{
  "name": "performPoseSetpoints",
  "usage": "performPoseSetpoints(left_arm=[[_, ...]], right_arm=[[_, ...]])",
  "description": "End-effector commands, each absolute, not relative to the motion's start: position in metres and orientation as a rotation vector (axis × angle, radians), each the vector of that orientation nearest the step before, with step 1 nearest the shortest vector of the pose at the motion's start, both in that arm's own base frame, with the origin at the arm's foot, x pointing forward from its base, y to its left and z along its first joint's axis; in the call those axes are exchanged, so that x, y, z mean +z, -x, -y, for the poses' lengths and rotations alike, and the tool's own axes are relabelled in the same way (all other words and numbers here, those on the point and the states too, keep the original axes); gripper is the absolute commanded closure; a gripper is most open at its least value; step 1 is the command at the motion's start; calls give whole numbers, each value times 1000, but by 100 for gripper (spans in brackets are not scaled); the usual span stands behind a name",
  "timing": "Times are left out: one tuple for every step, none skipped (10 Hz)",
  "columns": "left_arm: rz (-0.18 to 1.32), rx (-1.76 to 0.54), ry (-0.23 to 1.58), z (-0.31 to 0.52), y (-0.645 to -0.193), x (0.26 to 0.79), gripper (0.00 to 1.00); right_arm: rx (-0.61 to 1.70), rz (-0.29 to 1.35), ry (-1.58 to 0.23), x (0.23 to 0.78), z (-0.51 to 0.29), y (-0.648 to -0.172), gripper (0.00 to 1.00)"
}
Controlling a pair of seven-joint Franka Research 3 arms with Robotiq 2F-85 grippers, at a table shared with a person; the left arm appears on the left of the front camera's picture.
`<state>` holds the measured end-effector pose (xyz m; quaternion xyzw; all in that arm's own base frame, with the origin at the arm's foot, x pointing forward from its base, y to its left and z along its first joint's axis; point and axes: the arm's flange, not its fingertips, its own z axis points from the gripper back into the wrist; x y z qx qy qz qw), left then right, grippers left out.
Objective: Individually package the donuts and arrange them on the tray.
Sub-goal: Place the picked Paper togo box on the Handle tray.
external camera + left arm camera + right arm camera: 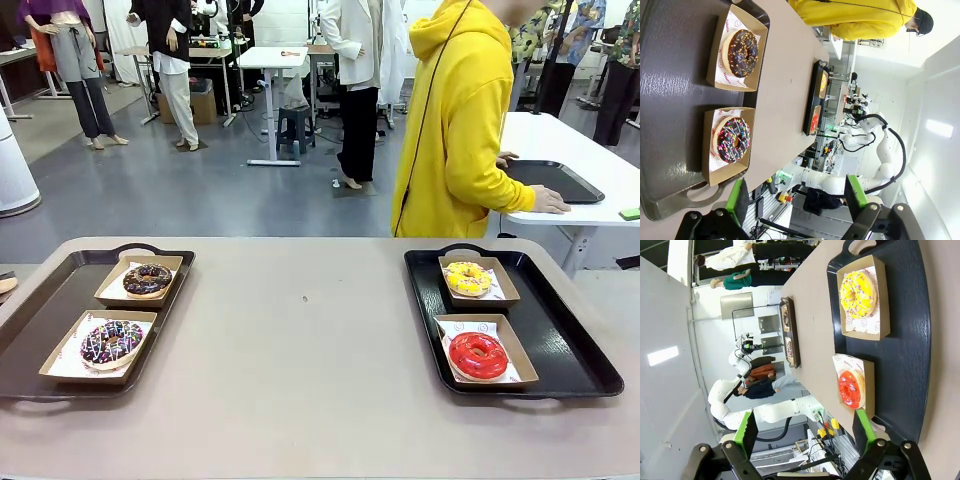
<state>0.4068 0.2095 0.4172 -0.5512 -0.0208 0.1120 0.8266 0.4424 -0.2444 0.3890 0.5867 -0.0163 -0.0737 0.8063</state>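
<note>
Two dark trays lie on the table. On the left tray [40,330] two cardboard boxes each hold a donut: a chocolate donut with nut bits [147,280] at the back and a chocolate donut with coloured sprinkles [111,343] in front. The right tray [570,345] carries a yellow sprinkled donut [468,278] and a glossy red donut [478,355], each in its own box. My left gripper [796,200] hangs open off to the side of the left tray. My right gripper [805,432] hangs open near the red donut [849,388].
A person in a yellow hoodie [460,120] stands at the table's far side, turned away with hands on another table that holds a black tray [555,180]. The tan tabletop [300,340] between the two trays is bare.
</note>
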Motion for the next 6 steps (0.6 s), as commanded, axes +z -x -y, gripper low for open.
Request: performPoseSetpoints(left_arm=[[50, 223, 1168, -211, -405, 417, 0], [50, 223, 1168, -211, -405, 417, 0], [50, 223, 1168, -211, -405, 417, 0], [50, 223, 1168, -211, -405, 417, 0], [50, 223, 1168, -211, -405, 417, 0], [50, 223, 1168, -211, -405, 417, 0]], right_arm=[[-154, 30, -1261, 391, 242, -439, 0], [-154, 30, -1261, 391, 242, -439, 0], [-154, 30, -1261, 391, 242, -439, 0], [-154, 30, -1261, 391, 242, -439, 0], [-154, 30, -1261, 391, 242, -439, 0], [-154, 30, -1261, 391, 242, -439, 0]])
